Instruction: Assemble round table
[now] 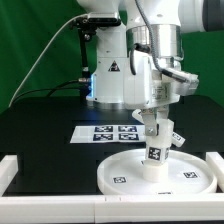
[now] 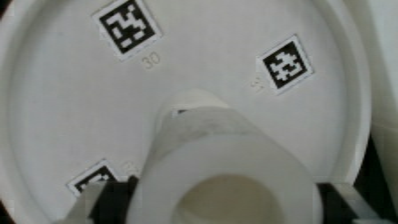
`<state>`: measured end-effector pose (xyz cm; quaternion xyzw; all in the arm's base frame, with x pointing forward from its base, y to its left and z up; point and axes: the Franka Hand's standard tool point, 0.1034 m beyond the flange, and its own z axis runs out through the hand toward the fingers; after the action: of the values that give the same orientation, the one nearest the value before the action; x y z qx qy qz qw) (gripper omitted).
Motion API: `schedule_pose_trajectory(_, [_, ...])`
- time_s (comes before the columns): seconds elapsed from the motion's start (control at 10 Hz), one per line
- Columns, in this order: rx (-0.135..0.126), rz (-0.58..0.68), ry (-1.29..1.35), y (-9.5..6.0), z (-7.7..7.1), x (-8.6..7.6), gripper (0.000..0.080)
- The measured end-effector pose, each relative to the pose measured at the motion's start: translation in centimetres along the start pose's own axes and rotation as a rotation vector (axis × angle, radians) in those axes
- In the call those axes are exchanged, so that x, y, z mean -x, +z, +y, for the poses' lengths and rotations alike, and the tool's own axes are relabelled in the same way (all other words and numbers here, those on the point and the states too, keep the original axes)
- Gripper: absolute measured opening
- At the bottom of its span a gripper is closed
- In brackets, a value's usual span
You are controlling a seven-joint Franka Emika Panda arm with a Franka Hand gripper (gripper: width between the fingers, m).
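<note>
The large round disc (image 1: 160, 178) lies flat on the black table near the front, rim up. The thick white leg (image 1: 154, 155) stands upright on the disc near its middle, its tag facing the camera. My gripper (image 1: 153, 124) comes down from above and is open around the leg's upper part. In the wrist view the disc (image 2: 196, 70) fills the picture with three tags. The leg's hollow top (image 2: 222, 190) sits between my dark fingers (image 2: 107, 198). A small white tagged piece (image 1: 173, 135) shows just beside the gripper, partly hidden; I cannot tell if it is the base piece.
The marker board (image 1: 112, 133) lies on the table just behind the disc. White border rails run along the front (image 1: 60, 208) and the left side (image 1: 8, 170). The arm's base (image 1: 108, 75) stands at the back.
</note>
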<state>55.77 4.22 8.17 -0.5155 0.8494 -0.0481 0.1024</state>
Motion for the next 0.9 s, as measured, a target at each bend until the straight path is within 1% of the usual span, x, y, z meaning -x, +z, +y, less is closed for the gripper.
schedule_pose_trajectory(0.1, [0.001,0.002,0.017,0.1,0.1,0.0,0.0493])
schedule_pose_trajectory(0.2, [0.001,0.003,-0.007,0.1,0.1,-0.1,0.0598])
schedule_pose_trajectory(0.3, [-0.016,0.005,-0.131,0.0,-0.3,-0.4,0.0598])
schedule_pose_trajectory(0.4, [-0.034,0.001,-0.288,0.0,-0.8,-1.0,0.064])
schedule_pose_trajectory(0.6, [-0.028,-0.01,-0.555,0.1,-0.9,-1.1,0.0647])
schedule_pose_trajectory(0.7, [-0.027,-0.007,-0.563,0.1,-0.8,-1.2,0.0649])
schedule_pose_trajectory(0.9, [-0.027,-0.004,-0.67,0.2,-0.8,-1.3,0.0649])
